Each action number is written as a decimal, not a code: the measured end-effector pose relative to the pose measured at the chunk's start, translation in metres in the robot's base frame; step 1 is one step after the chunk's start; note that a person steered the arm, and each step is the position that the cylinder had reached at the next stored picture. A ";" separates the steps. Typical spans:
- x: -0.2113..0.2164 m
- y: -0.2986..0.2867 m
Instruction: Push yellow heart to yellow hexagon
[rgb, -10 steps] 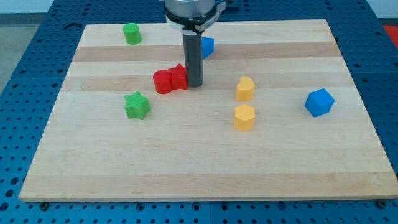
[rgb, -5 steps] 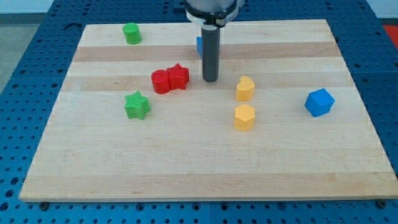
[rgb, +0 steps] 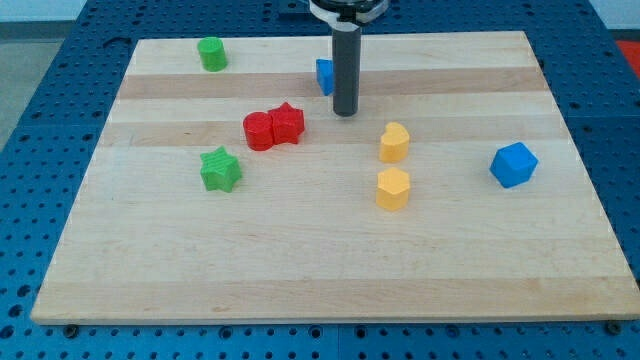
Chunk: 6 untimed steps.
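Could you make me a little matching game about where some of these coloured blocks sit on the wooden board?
Things:
1. green star
2. blue cube
3. yellow hexagon
4. green cylinder

Places:
A. far toward the view's right
B. near the view's top left corner
C. just below the yellow heart
D. below and left of the two red blocks

Pairs: 1-D, 2-A, 3-C, 4-B

Pretty simple setup: a pale wooden board (rgb: 330, 270), made of glued planks with visible grain stripes, sits on a blue perforated bench top (rgb: 40, 90) full of evenly spaced holes. Lighting is flat and even, barely any shadows. No walls or windows visible.
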<state>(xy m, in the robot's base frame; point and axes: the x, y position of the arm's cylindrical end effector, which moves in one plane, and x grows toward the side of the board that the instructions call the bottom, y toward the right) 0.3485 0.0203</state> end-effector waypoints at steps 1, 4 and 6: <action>0.000 0.009; 0.000 0.028; 0.000 0.028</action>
<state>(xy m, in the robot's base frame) 0.3485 0.0481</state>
